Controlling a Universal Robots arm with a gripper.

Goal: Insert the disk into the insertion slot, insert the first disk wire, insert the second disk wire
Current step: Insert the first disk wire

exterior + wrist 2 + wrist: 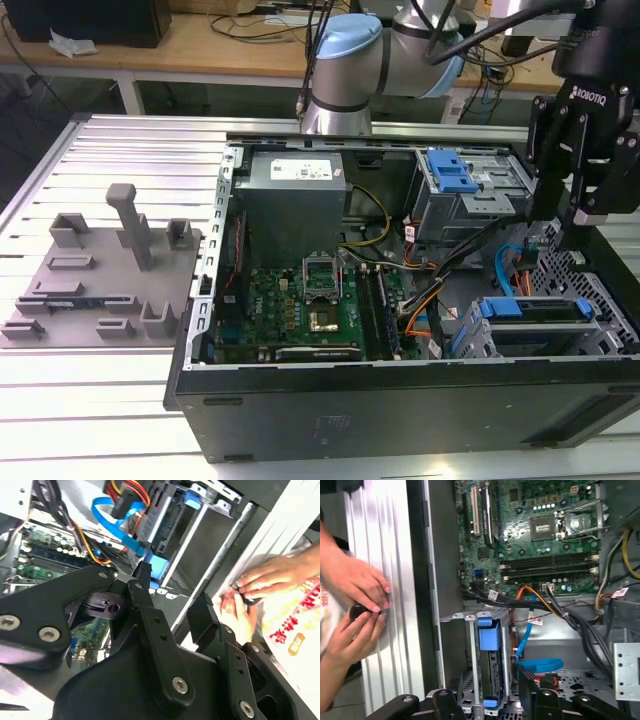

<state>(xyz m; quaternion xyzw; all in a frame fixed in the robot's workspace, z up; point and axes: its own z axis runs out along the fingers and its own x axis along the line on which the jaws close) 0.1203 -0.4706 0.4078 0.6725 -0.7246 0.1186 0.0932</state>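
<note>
Claw (566, 212) spread wide, gripping nothing, fingers (150, 615) well apart with only air between them in both wrist views. Hanging over the exterior view's right end of the open computer case (400, 405), close above the low perforated cage. Disk (535, 314) seated flat inside the insertion slot (604, 292), blue carrier showing at both ends, grey sheet metal close around it. Blue ribbon cable (506, 262) looping down beside the end of the disk nearer the motherboard (300, 300); plugged in or not, cannot tell. Bundle of orange and black wires (428, 312) lying between motherboard and cage. Taller cage (455, 190) with a blue latch standing toward the far side of the case in the exterior view. Outside the case, on the ribbed metal counter (390, 555), two hands (357, 580) of a person pinching a small dark object (358, 611) together. Grey fixture plate (100, 275) with upright blocks resting on the counter at the exterior view's left, well away from the claw.
</note>
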